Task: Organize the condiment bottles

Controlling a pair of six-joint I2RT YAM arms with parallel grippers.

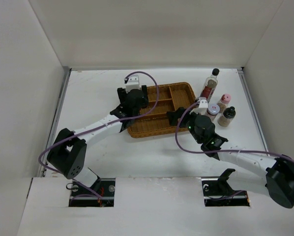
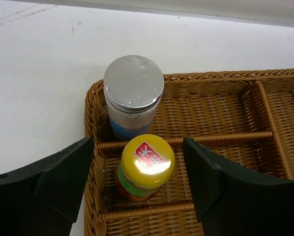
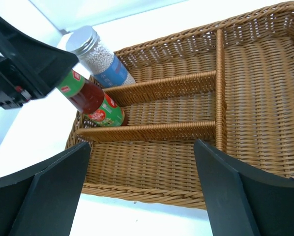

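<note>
Condiment bottles [image 1: 227,117]: yellow-capped sauce bottle [image 2: 146,167] and silver-lidded jar [image 2: 133,93] upright in adjoining tray [image 2: 90,123] slots, four more on table [image 1: 102,88] beside tray, left gripper [image 2: 138,155] released astride sauce bottle, right gripper [image 3: 142,147] splayed, empty.

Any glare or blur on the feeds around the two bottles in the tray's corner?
Left wrist: a bright hotspot on the yellow-capped bottle washes out part of its cap label, and the silver-lidded jar shines pale on top; both are sharp. Right wrist: the wicker tray weave is crisp, the table beyond it nearly featureless white. Top external: even light, soft shadows, no glare.
</note>
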